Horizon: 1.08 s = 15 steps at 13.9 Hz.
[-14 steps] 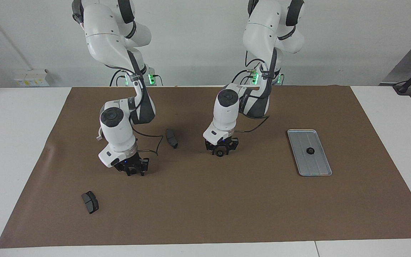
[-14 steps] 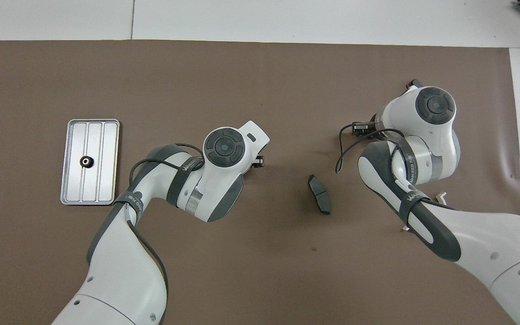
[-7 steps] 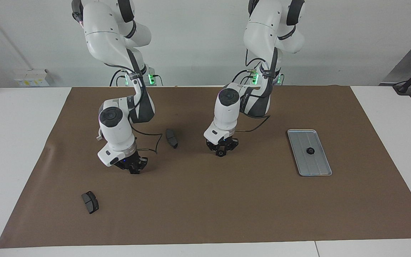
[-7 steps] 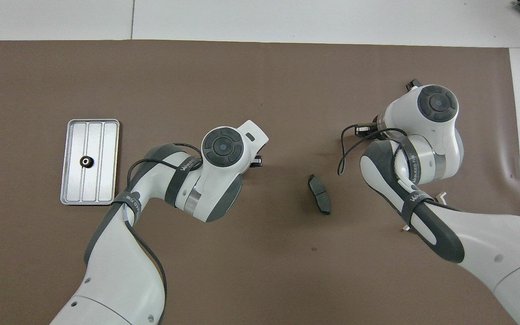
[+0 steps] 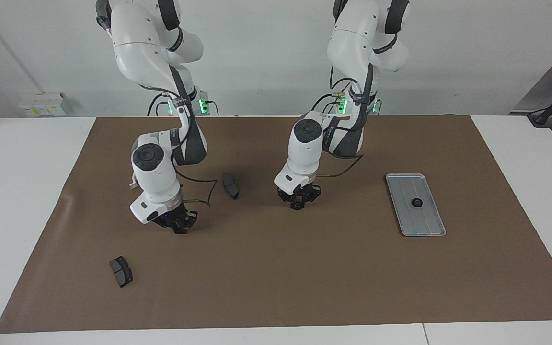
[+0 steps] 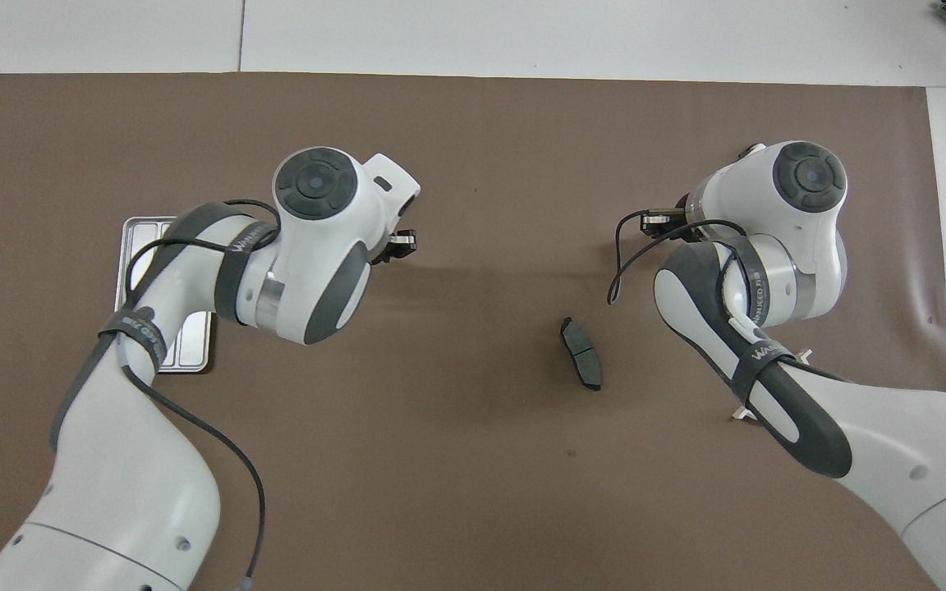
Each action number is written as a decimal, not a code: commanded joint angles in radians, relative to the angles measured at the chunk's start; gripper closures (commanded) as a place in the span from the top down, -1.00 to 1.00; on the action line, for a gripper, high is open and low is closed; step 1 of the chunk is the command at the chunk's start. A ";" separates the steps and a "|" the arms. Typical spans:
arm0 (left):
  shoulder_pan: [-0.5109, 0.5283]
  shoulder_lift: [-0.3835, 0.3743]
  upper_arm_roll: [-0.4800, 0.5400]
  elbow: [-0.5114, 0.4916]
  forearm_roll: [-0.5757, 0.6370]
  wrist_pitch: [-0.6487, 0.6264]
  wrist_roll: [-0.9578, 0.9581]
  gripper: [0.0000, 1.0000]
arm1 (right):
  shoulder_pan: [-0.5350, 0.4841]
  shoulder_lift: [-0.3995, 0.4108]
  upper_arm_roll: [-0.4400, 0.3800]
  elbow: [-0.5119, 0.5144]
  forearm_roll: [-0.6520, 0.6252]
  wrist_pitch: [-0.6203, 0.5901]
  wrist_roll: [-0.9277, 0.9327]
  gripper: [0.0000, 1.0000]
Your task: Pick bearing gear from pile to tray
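Brown mat [image 5: 304, 268]; left gripper [image 5: 297, 205] clamping gear [image 5: 296, 206], right gripper [image 5: 178, 226] state unclear, tray [image 6: 130, 234] half-hidden overhead.

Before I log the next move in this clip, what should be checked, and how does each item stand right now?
1. Grip: ok. The left tool is shut on a small black gear.
2. Held gear lifted off the brown mat: ok.
3. Room in the tray: ok. Only one tray gear lies in it.
4. Way to the tray: ok. The nearer brake pad and the farther brake pad both lie toward the right arm's end.
5. Right tool load: cannot tell. It is shut, low over the mat, and what it holds does not show.
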 commanded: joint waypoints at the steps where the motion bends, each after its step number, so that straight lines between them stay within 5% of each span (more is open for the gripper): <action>1: 0.160 -0.089 -0.014 -0.021 0.003 -0.097 0.183 -1.00 | 0.061 -0.012 0.010 0.030 0.020 -0.017 0.089 -1.00; 5: 0.319 -0.166 -0.011 -0.153 0.001 -0.101 0.444 -1.00 | 0.205 0.026 0.009 0.103 0.007 -0.023 0.228 -1.00; 10: 0.396 -0.252 -0.011 -0.416 0.000 0.112 0.604 -0.96 | 0.367 0.140 0.009 0.223 -0.049 -0.034 0.443 -1.00; 11: 0.396 -0.252 -0.011 -0.416 0.001 0.108 0.601 -0.80 | 0.395 0.163 0.009 0.241 -0.055 -0.031 0.481 -1.00; 14: 0.396 -0.252 -0.011 -0.410 0.001 0.102 0.599 0.91 | 0.434 0.175 0.009 0.242 -0.087 -0.014 0.532 -0.84; 15: 0.395 -0.252 -0.011 -0.403 0.001 0.102 0.598 1.00 | 0.437 0.174 0.009 0.235 -0.089 -0.014 0.532 -0.73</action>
